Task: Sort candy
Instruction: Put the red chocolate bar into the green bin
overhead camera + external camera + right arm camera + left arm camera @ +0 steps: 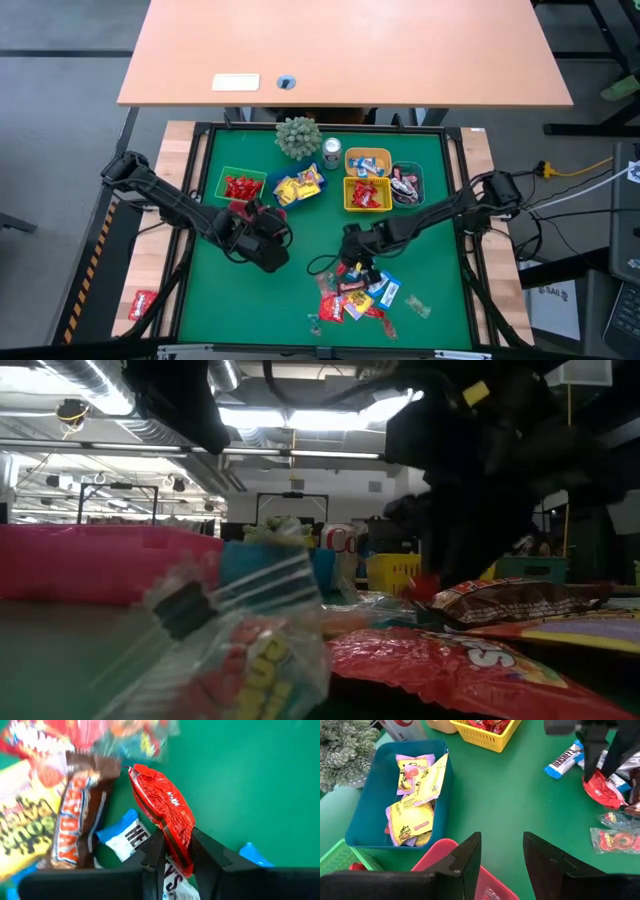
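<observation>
High view: my right gripper [352, 262] sits at the top edge of the loose candy pile [362, 298] on the green mat [440, 210], low over it because that is where the unsorted pieces lie; my left gripper [268, 238] waits just in front of the blue bin [272, 183], out of the way, near the bins it serves. The green bin [241, 186] holds reds, the blue bin yellows, the yellow bin [367, 194] more reds, so colours go bin by bin; a plant [298, 137] and a can [331, 152] stand behind them. Low view: too dark and close to read my fingers, probably the right arm is the black mass above the brown wrapper [520, 598]; a clear bag [215, 640] and a red wrapper [440, 665] fill the foreground. Left wrist view: my left fingers [465, 857] stand spread with nothing between them, hovering over a pink bin [432, 865], with the yellow sweets [417, 802] already in the blue bin, and the right arm works the pile farther off. Right wrist view: my right fingers [155, 851] pinch the red KitKat [164, 815] by its near end, edge-on, so the flat wrapper lifts clear of the Payday bar [72, 817] and Hershey's piece [127, 837] beside it. I judge it is grasped but not yet carried to a bin.
</observation>
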Available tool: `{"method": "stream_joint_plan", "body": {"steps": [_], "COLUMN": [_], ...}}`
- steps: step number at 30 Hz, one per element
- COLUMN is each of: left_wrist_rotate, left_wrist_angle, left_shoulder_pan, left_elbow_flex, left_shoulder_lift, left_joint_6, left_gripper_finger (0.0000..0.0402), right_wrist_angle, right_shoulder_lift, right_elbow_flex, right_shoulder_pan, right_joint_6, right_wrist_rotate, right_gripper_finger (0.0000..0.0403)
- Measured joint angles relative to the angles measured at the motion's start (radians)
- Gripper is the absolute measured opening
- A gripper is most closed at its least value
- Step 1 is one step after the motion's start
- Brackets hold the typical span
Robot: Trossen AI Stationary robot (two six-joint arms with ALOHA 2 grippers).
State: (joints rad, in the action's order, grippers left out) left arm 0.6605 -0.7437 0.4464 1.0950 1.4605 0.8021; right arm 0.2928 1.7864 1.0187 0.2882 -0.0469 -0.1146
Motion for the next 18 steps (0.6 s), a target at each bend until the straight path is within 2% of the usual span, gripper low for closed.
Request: {"method": "stream_joint_plan", "body": {"steps": [4,8,12,18], "left_wrist_rotate": [0.000,0.000,-0.013,-0.078], "left_wrist_angle": [0.011,0.083,0.187,0.309], "left_shoulder_pan": [0.015,0.024,0.026,0.025], "left_elbow_flex": [0.000,0.000,0.000,0.000], "left_shoulder_lift": [0.000,0.000,0.000,0.000], "left_joint_6": [0.000,-0.001,-0.078,-0.211], "left_gripper_finger": [0.0133,0.0133,0.0133,0.0141], "right_wrist_angle": [-0.006,-0.030,-0.122,-0.358], "right_shoulder_lift": [-0.044,-0.062,-0.063,-0.063], "right_elbow_flex": [0.001,0.001,0.001,0.001], "right_shoulder_pan": [0.000,0.000,-0.001,-0.001], "right_joint_6": [0.054,0.116,0.168,0.209], "right_wrist_rotate": [0.081,0.215,0.314,0.429], "right_gripper_finger": [0.0073,0.0073,0.0073,0.0073]}}
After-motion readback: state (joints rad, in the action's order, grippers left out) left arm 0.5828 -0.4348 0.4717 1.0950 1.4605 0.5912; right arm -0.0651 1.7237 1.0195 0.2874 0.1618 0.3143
